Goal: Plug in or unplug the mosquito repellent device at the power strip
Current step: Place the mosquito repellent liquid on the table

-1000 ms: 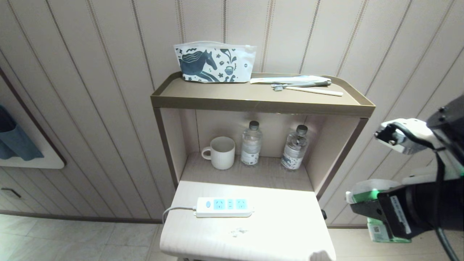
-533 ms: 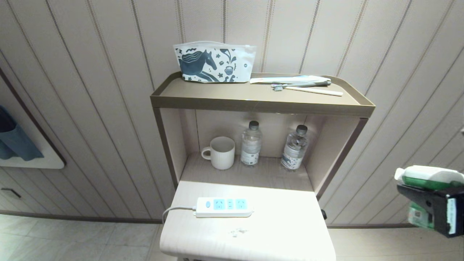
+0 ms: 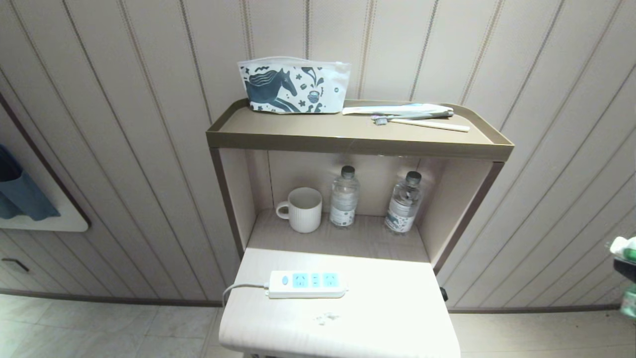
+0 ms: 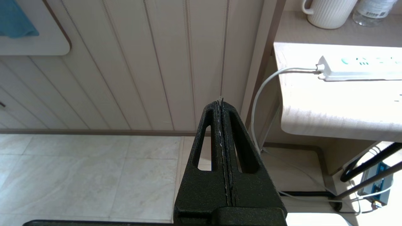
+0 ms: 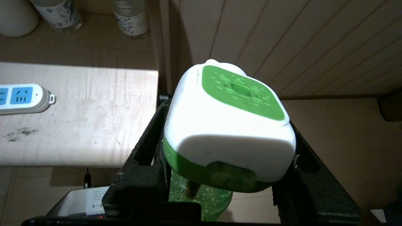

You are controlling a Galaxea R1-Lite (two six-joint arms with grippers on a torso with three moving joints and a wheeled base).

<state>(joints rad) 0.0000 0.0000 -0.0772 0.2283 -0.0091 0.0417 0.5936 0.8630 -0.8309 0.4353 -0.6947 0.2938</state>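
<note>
Bright glare on the table top (image 3: 387, 298), alcove lit from above — right wrist view dimmer

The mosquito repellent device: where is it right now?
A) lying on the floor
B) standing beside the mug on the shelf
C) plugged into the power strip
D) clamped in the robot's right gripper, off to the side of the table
D: the right wrist view shows the mosquito repellent device clamped between the black fingers of the right gripper, while the power strip lies on the table with all its sockets empty.
</note>
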